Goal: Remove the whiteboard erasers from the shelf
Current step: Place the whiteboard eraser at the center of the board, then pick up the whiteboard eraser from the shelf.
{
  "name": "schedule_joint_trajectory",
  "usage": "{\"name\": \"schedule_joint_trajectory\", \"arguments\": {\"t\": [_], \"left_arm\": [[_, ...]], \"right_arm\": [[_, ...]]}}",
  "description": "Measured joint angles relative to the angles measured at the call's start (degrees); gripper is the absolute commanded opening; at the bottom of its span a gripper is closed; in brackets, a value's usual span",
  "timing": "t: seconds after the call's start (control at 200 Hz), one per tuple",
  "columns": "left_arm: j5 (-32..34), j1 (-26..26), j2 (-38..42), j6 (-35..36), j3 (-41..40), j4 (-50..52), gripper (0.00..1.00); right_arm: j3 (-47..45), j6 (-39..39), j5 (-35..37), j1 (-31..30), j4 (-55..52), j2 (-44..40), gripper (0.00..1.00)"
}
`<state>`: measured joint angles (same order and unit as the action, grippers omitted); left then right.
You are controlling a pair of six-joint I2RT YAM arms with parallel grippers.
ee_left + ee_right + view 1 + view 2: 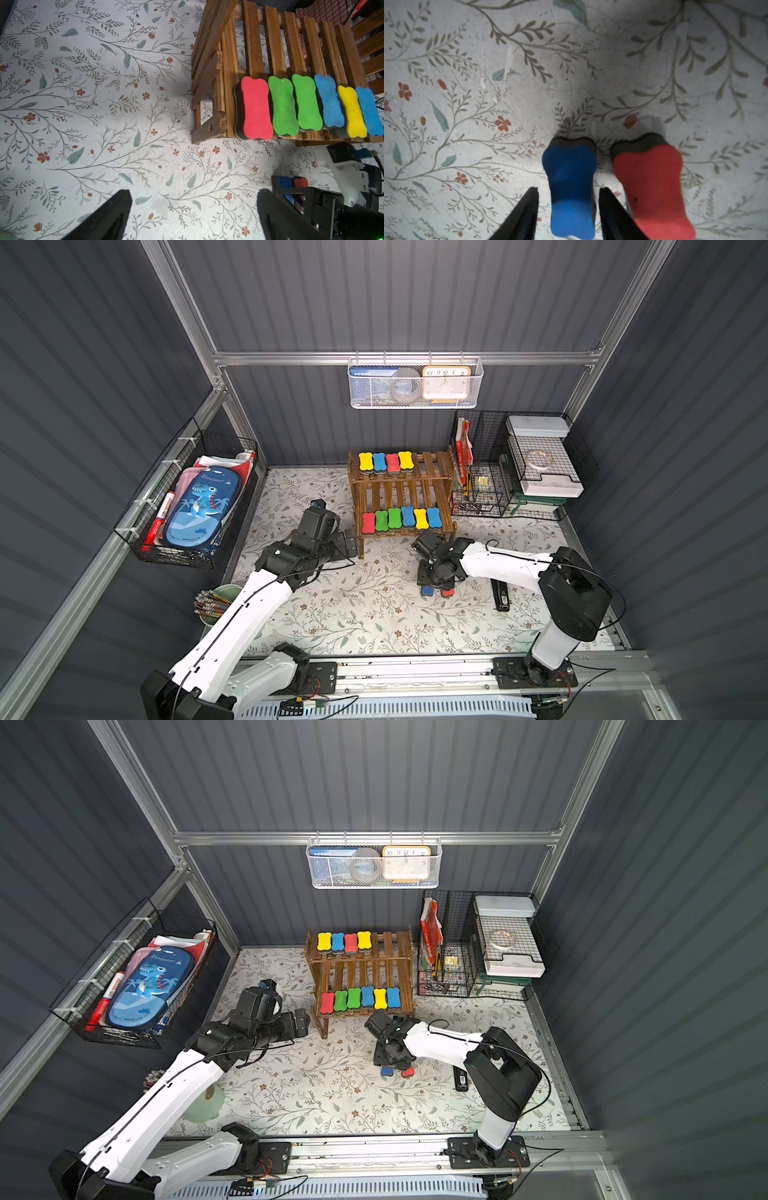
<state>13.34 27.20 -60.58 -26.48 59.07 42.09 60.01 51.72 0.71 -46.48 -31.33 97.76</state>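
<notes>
Presently, by size. Bench [365,626]: floral sheet, lower middle in a top view. Shelf [432,466]: centre, against the back wall; top row [392,462] of four whiteboard erasers, lower row [395,518] of six. Left pincer [193,193]: spread wide, empty. Right pincer [569,189]: parted, straddling the blue eraser [571,166], gaps both sides. Blue eraser flat on bench, red eraser [650,187] just beside, felt down. Advice: rise straight; sideways drift would nudge either.
</notes>
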Motion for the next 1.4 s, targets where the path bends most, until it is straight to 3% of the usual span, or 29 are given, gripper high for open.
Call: {"name": "schedule_joint_trajectory", "arguments": {"t": [0.225,0.53,0.74,0.955,1.181,1.401], "left_arm": [[0.0,0.0,0.0,0.0,0.0,0.3,0.99],[0.0,0.0,0.0,0.0,0.0,0.6,0.99],[-0.2,0.0,-0.4,0.0,0.0,0.5,0.99],[-0.3,0.0,-0.6,0.0,0.0,0.4,0.99],[-0.3,0.0,-0.6,0.0,0.0,0.5,0.99],[-0.2,0.0,-0.6,0.0,0.1,1.4,0.99]], "right_arm": [[0.1,-0.8,-0.2,-0.2,-0.4,-2.6,0.54],[0.8,-5.7,1.5,-0.9,-1.7,-17.9,0.52],[10.4,-12.6,5.1,-0.9,-5.0,-21.5,0.52],[29.9,-20.2,6.5,0.2,-7.9,-17.6,0.52],[49.4,-24.1,3.4,5.9,-10.9,-6.3,0.52],[58.2,-26.1,1.4,11.7,-14.2,1.4,0.52]]}}
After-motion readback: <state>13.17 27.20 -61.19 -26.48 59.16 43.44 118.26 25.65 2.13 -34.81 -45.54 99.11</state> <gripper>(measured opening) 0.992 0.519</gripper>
